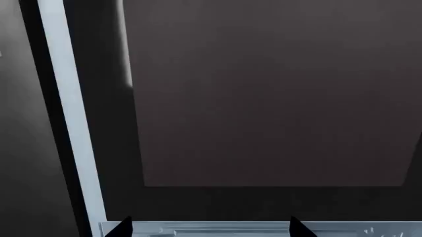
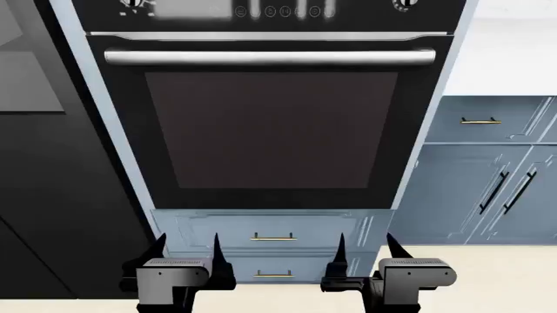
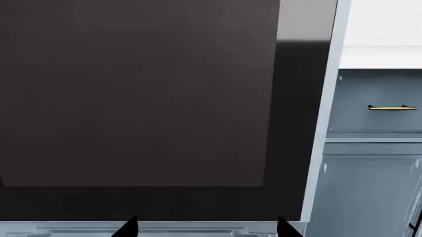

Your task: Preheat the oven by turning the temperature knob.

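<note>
The black oven fills the middle of the head view, its dark glass door under a long silver bar handle. Two small dark knobs sit at the ends of the touch panel, cut by the view's top edge; which one is the temperature knob I cannot tell. My left gripper and right gripper hang low in front of the drawers, both open and empty, far below the knobs. The left wrist view shows the oven door beyond the left gripper. The right wrist view shows the door beyond the right gripper.
Blue-grey drawers with brass pulls lie under the oven. Blue-grey cabinets stand to the right beneath a white counter. A tall black appliance front stands to the left. Beige floor shows at lower right.
</note>
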`<state>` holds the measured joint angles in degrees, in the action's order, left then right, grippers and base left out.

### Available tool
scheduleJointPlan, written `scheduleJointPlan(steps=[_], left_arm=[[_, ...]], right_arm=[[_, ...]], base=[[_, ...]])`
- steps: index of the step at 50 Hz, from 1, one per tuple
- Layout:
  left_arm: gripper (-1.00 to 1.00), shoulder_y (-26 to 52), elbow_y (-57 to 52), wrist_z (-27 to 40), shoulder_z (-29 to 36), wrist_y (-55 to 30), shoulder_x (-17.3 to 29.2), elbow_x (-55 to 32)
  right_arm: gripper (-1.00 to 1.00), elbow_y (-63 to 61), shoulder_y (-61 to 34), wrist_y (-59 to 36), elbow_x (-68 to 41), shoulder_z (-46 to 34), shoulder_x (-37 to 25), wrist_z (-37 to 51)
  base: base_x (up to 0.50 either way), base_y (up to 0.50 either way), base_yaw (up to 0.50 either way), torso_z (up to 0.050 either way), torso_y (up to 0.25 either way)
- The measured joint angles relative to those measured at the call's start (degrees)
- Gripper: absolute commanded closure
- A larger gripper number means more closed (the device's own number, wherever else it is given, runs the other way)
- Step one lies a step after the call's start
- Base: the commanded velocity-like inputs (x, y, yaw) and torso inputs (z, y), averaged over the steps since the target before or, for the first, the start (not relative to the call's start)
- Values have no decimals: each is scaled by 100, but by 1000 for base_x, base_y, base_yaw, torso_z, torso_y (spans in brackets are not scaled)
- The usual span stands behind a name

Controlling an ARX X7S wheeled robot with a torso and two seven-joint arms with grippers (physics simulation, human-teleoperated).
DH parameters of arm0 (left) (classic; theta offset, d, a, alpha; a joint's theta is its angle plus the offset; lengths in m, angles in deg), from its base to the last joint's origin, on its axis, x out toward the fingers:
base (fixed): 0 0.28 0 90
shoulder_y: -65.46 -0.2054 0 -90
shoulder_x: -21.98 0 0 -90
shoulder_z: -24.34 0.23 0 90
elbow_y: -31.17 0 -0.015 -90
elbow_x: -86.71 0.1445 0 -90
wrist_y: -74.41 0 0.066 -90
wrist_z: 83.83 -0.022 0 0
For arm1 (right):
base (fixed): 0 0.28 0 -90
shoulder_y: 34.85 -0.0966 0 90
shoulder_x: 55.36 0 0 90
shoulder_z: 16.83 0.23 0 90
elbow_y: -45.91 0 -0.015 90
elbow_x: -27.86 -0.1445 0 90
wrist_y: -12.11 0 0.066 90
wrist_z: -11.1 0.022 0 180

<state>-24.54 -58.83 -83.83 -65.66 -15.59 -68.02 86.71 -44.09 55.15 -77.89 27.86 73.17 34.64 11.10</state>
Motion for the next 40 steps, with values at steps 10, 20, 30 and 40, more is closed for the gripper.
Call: scheduleJointPlan(steps=[10,20,30,40], left_arm=[[-100,-8,-44,139,130,153,118,-67],[-100,62,-659,348,225,168,230,-192],[-100,630,-1861,636,187,-110,308,-395],[-100,1223,-2732,893,58,-386,406,-665]], right_arm=[[-100,-28,8,95,45,-135,-122,243],[-100,-907,14,-47,174,-215,-272,566],[-100,-2436,-232,-525,374,-299,-465,693],[-100,-3570,-615,-1057,413,-305,-599,715]], base=[[0,0,0,0,0],[0,0,0,0,0],[0,0,0,0,0],[0,0,0,0,0]])
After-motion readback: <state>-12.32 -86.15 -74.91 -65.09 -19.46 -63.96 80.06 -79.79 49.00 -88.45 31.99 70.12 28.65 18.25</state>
